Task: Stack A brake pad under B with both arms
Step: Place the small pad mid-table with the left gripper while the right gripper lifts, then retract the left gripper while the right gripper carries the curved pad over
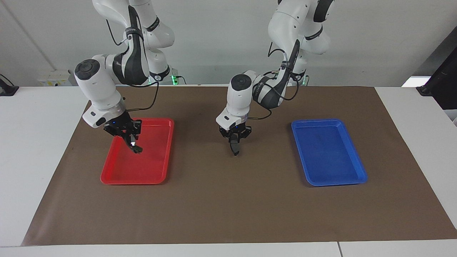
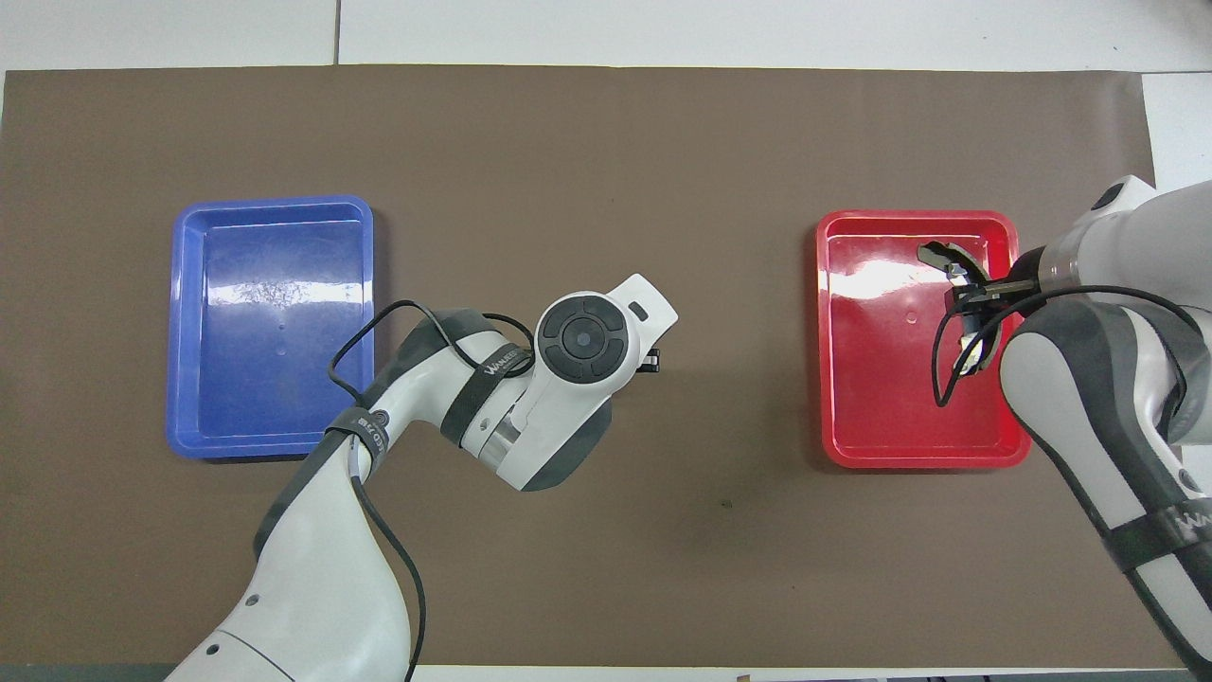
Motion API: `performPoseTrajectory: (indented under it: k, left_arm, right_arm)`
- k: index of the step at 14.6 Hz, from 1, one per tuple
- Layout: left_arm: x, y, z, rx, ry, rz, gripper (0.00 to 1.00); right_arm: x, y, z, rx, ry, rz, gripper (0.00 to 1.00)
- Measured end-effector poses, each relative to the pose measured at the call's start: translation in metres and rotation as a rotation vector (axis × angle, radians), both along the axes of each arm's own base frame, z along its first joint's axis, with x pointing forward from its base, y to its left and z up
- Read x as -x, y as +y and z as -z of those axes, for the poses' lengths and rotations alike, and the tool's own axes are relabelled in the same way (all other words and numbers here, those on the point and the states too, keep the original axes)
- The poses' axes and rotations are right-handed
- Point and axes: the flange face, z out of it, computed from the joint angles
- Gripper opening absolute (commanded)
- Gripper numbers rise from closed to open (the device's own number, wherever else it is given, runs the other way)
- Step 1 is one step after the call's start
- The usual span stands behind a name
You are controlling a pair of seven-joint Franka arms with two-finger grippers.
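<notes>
My left gripper [image 1: 234, 140] hangs over the middle of the brown mat, between the two trays. It is shut on the A brake pad [image 1: 234, 147], a short dark-grey piece that points down from the fingers, close above the mat. In the overhead view the left wrist hides this gripper and the pad. My right gripper [image 1: 130, 138] is over the red tray [image 1: 142, 167] and is shut on B [image 1: 135, 147], the curved black piece with a white spot. B is held up above the tray floor. In the overhead view B [image 2: 937, 254] sticks out from the right gripper [image 2: 968, 289] over the red tray [image 2: 890, 379].
A blue tray [image 1: 328, 153] lies on the mat toward the left arm's end of the table; it also shows in the overhead view [image 2: 270, 322]. The brown mat [image 1: 228, 207] covers most of the white table.
</notes>
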Motion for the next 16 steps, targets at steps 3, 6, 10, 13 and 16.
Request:
performPoseTrajectory:
  k: [3,6,10,13,16]
  left_arm:
    - [-0.002,-0.002,0.009,-0.003,0.002,0.0,0.75]
    - [-0.005,0.0,0.008,-0.002,-0.003,-0.005,0.99]
    - [-0.015,0.01,0.0,-0.001,-0.011,-0.025,0.99]
    - [-0.041,0.057,-0.039,-0.014,-0.014,0.004,0.99]
    - [-0.059,0.143,-0.095,-0.045,0.022,0.007,0.99]
  right_arm:
    - [-0.006,0.016,-0.019,-0.001,-0.002,-0.022,0.0]
    - [-0.008,0.055,-0.017,-0.003,0.001,0.012,0.0]
    - [-0.006,0.101,-0.007,-0.001,0.019,0.008,0.0]
    - [-0.002,0.14,0.004,0.004,0.038,0.029,0.0]
    - [0.002,0.165,0.013,0.007,0.053,0.036,0.0]
